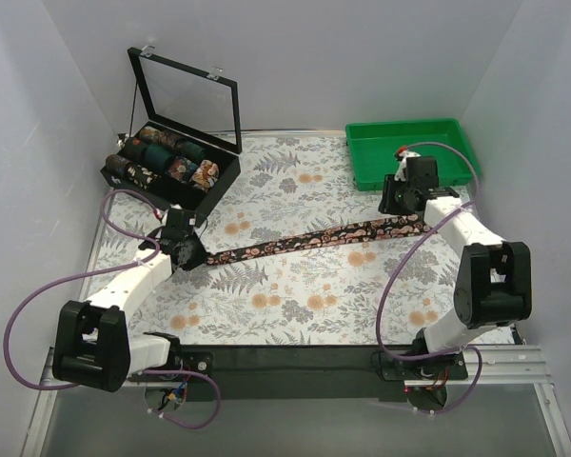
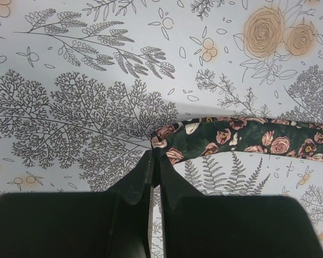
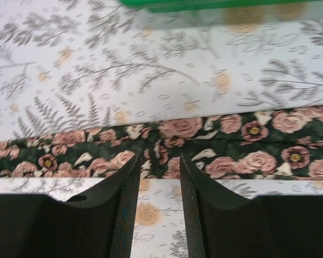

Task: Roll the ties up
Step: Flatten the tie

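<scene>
Though barely visible, tie (image 1: 305, 240) tip in grip of left tool (image 2: 152, 156); right tool (image 3: 157, 166) part open above the tie.

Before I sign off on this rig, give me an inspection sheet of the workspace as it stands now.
Surface: floral table covering, lying flat.
Job's things: one tie unrolled, stretched diagonally between the grippers; rolled ties in the open black box, far left.
Clutter: green tray, far right; otherwise nothing seen.
Grippers: left gripper shut at the tie's narrow tip; right gripper part open over its wide end.
Cables: purple cables loop beside both arms.
Surroundings: white walls on three sides.
</scene>
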Controlling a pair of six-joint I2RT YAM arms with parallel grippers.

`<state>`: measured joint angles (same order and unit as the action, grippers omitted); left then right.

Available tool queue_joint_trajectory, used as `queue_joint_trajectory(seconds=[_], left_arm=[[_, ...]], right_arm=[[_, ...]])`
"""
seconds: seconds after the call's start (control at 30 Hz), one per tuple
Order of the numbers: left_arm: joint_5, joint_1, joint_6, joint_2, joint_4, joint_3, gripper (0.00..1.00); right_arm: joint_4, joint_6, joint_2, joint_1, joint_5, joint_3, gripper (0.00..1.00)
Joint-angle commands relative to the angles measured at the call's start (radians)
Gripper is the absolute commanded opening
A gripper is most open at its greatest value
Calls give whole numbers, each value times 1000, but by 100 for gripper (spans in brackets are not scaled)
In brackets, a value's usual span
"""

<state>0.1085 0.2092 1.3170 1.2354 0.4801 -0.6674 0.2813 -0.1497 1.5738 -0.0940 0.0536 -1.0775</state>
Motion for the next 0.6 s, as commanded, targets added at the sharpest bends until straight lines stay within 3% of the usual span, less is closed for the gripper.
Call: queue_joint_trajectory(seconds=[0.0, 0.17, 0.33, 0.47, 0.57], left_arm=[[75, -7, 13, -2, 15, 0, 4], [103, -7, 19, 13, 15, 0, 10], [126, -8, 13, 35, 20, -1, 25], [146, -8, 10, 29, 20, -3, 49], [145, -8, 7, 22, 9, 0, 55]], right_arm=[[-27, 2, -38, -96, 26, 39, 36], [-116, -33, -73, -228, 97, 93, 36], [-200, -70, -54, -343, 132, 116, 36], [-234, -90, -34, -377, 161, 137, 36], [-244, -97, -21, -383, 164, 142, 36]])
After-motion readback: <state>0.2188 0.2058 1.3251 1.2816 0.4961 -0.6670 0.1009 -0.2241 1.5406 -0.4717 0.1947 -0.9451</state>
